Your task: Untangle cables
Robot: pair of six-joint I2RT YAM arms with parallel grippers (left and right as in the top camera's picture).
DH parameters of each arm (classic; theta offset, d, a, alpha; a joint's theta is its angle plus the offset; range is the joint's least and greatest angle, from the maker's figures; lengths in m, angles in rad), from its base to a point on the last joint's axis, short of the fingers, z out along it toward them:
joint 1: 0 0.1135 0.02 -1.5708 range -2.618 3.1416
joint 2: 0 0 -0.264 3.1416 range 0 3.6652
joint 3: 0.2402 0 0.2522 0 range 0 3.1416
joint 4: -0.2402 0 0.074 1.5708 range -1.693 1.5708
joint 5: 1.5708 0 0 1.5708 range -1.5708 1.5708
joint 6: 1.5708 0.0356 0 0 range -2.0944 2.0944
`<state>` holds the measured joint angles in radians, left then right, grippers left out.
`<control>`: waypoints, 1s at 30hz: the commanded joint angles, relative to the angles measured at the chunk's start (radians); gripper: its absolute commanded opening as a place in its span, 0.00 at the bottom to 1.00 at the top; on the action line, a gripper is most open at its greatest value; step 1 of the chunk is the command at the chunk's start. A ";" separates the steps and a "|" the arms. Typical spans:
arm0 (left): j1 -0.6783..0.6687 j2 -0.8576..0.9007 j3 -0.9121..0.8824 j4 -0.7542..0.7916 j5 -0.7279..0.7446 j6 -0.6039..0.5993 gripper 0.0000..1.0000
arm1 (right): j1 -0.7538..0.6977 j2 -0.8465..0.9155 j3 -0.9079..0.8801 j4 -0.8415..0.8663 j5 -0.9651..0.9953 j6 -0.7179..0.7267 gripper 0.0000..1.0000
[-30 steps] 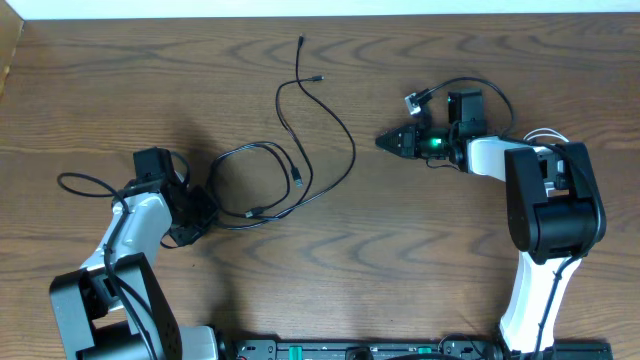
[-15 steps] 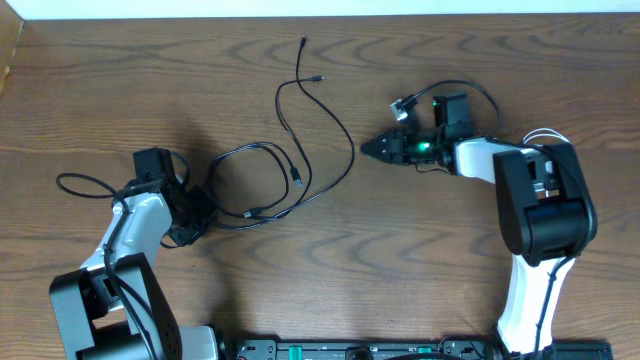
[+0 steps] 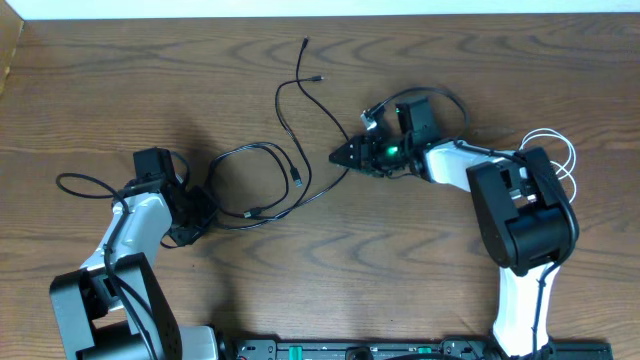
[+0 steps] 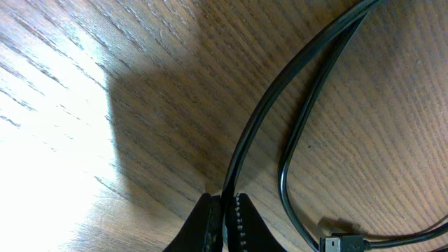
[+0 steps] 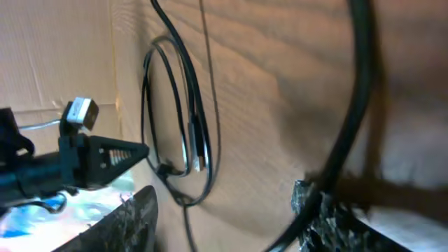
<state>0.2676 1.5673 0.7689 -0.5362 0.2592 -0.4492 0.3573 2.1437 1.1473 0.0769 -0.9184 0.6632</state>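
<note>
Quantity: at least two black cables (image 4: 254, 122), tangled at centre of surface (image 3: 450, 280). Left end effector (image 4: 224, 210): clamped on one cable. Right end effector (image 5: 225, 210): jaws apart, beside the tangle's right edge, gripping nothing.

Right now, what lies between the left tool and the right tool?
In the overhead view, looped black cables lie on the wooden table between the left tool and the right tool; nothing else sits there.

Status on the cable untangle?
Left gripper shut on a black cable. Right gripper open, jaws at another stretch of cable. Black cables looped together mid-table. Nothing in the way.
</note>
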 commanded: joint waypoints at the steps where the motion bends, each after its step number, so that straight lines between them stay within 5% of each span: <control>1: 0.003 0.002 -0.007 -0.008 -0.005 -0.010 0.08 | 0.024 0.067 -0.019 -0.042 0.099 0.111 0.61; 17: 0.002 0.002 -0.007 -0.007 -0.006 -0.009 0.08 | 0.035 0.298 -0.019 0.540 -0.218 0.275 0.42; 21: 0.002 0.002 -0.007 -0.007 -0.006 -0.010 0.08 | 0.043 0.298 -0.019 0.588 -0.214 0.276 0.25; 30: 0.002 0.002 -0.007 -0.007 -0.005 -0.009 0.07 | 0.042 0.298 -0.019 0.589 -0.200 0.275 0.02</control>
<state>0.2676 1.5673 0.7689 -0.5411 0.2596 -0.4496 0.3725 2.3581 1.1618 0.6819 -1.2072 0.9749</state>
